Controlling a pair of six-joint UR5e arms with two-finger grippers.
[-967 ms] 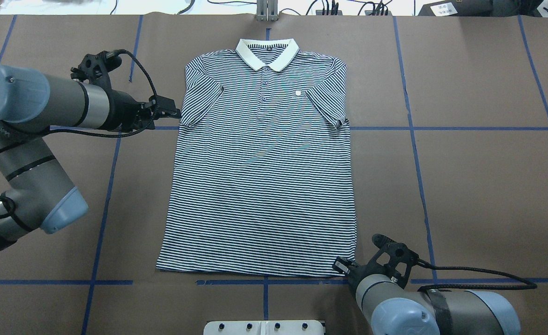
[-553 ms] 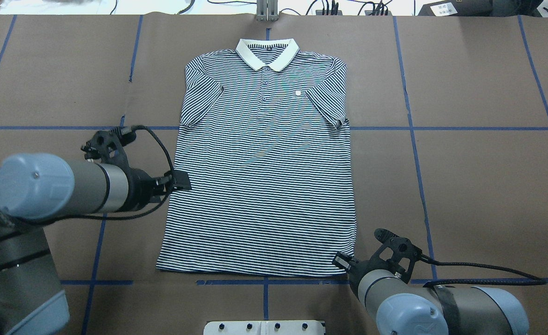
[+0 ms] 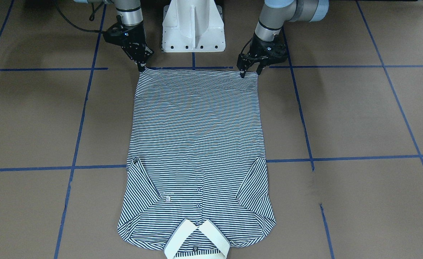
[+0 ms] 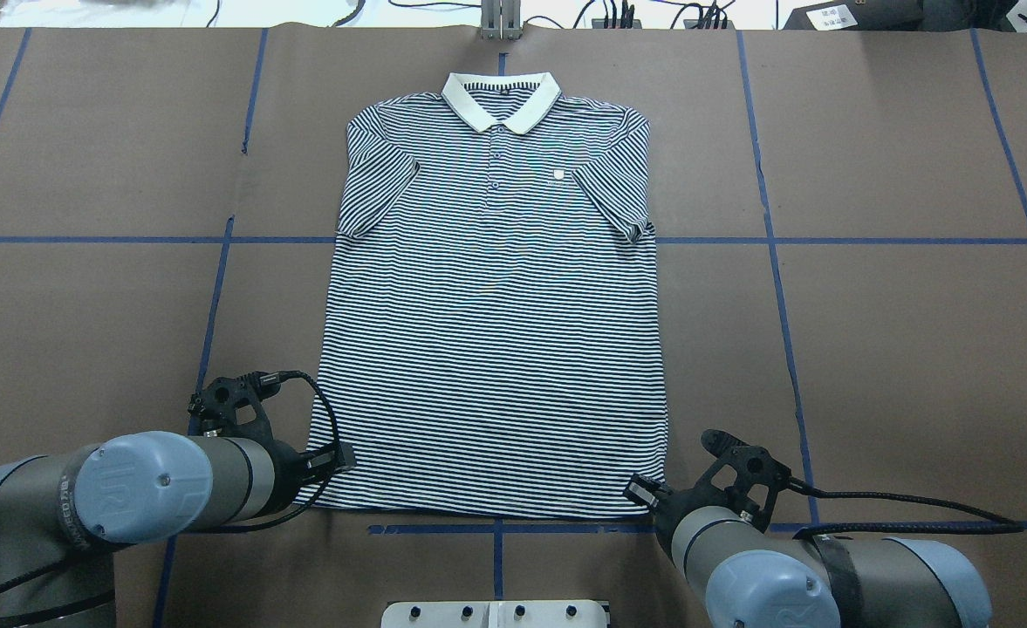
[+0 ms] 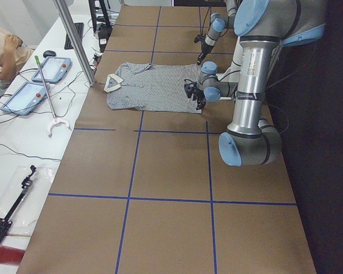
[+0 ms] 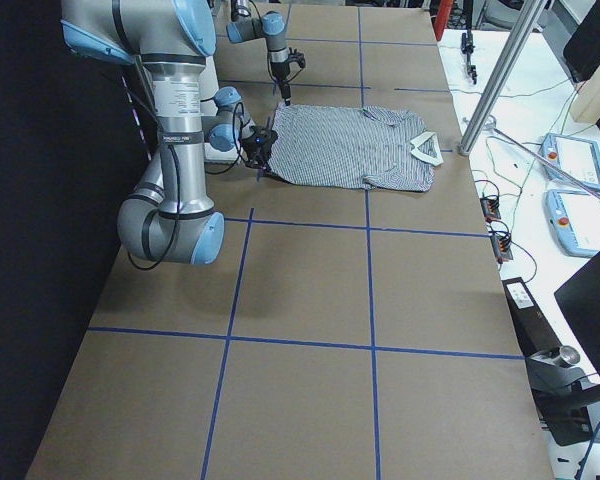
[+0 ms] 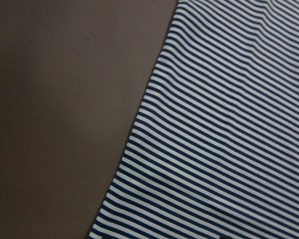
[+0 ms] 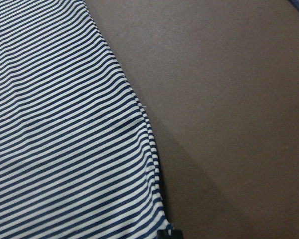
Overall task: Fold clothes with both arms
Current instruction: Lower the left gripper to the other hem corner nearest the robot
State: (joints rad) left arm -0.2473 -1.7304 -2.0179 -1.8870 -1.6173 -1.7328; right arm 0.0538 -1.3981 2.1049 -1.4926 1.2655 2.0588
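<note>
Left gripper (image 3: pixel 249 71) spread wide at one hem corner of polo shirt (image 4: pixel 496 331), which lies flat, face up, mid counter (image 4: pixel 897 349); right gripper (image 3: pixel 142 66) narrow at other corner, can't tell if pinching. Looks like both sleeves folded in already, body folds left to do

Six views, one shared shirt (image 4: pixel 496 305)

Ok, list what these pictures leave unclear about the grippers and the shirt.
- Right gripper: shut on the polo shirt hem corner or merely touching; its tips merge in the front-facing view, and its wrist view's bottom edge cuts them off.
- Left gripper: contact with the hem; overhead, its own wrist hides the tips.
- Chest logo: too small to read in any view.
</note>
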